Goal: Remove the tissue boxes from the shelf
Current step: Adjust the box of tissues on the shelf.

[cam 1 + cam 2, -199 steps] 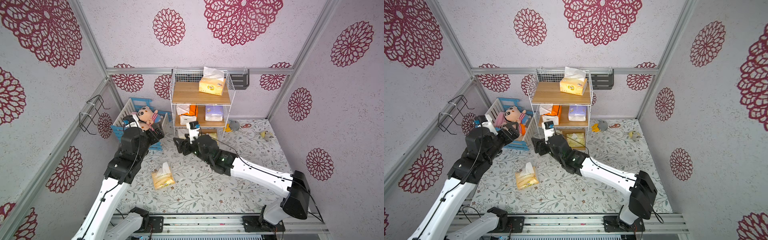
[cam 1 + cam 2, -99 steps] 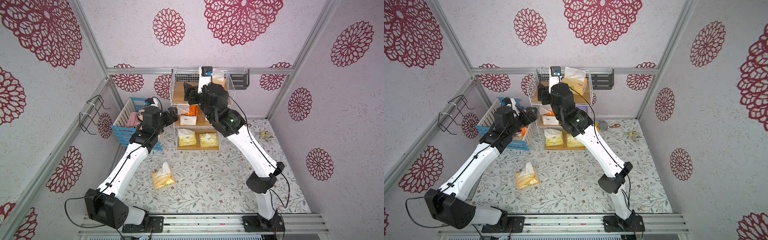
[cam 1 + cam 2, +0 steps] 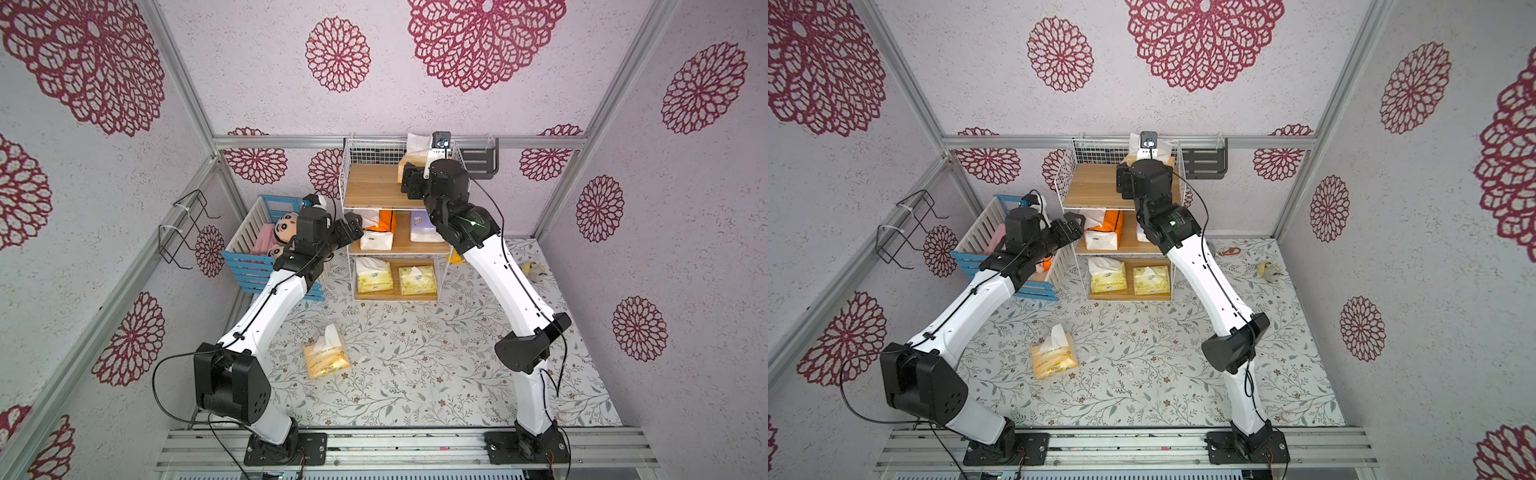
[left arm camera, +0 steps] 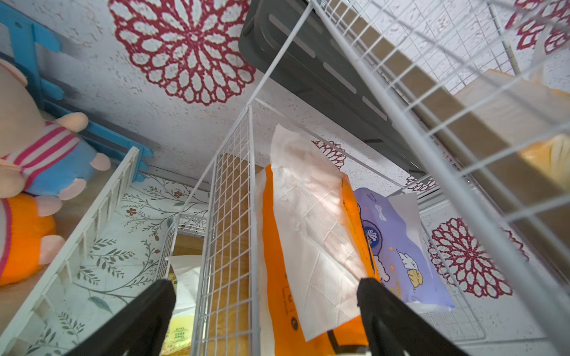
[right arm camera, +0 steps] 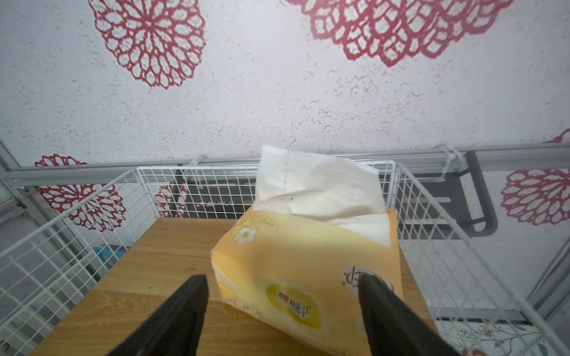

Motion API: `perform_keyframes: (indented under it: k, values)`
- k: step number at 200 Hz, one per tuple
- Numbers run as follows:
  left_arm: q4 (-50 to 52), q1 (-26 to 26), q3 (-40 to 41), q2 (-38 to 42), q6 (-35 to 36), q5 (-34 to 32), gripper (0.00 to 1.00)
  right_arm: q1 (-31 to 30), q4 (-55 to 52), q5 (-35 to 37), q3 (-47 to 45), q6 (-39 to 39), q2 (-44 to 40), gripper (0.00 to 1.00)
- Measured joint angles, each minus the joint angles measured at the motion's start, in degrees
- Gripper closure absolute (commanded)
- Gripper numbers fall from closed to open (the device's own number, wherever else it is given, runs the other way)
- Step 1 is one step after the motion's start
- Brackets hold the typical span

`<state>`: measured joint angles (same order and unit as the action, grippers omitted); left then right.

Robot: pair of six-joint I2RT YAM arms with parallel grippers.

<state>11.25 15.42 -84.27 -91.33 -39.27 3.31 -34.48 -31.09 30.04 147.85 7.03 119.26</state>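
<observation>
Shelf (image 3: pixel 374 195) gets both tools at once, the right freshly raised, the left slightly lowered. Up top, the right tool (image 5: pixel 282 279), jaws apart, frames the peach pack (image 5: pixel 308 262) at the top tier's right edge. The left tool (image 4: pixel 265 285), spread and empty, faces the bright orange pack (image 4: pixel 270 246) on the middle tier, so grabs look imminent.

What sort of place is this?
Likely a staged nursery robot test booth: blue-and-white slatted toy crib, tall white wire shelf with wooden boards, white robot arms on a metal rail.

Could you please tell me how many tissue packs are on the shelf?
5: a peach-orange pack on the top board, a bright orange pack and a lavender pack on the middle board, two pale yellow packs on the bottom; the right arm may hide more.
</observation>
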Motion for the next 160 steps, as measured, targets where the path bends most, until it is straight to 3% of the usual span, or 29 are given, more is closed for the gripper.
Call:
perform_keyframes:
  k: [71, 160]
  values:
    - [-1.4, 0.1, 2.6, 0.0, 1.5, 2.4, 0.2, 2.3, 0.0, 4.9, 0.0, -0.4, 0.0, 0.16]
    - [-2.1, 0.5, 2.8, 0.0, 2.2, 3.6, 0.16, 3.1, -2.6, -4.6, -0.9, 0.7, 0.2, 0.17]
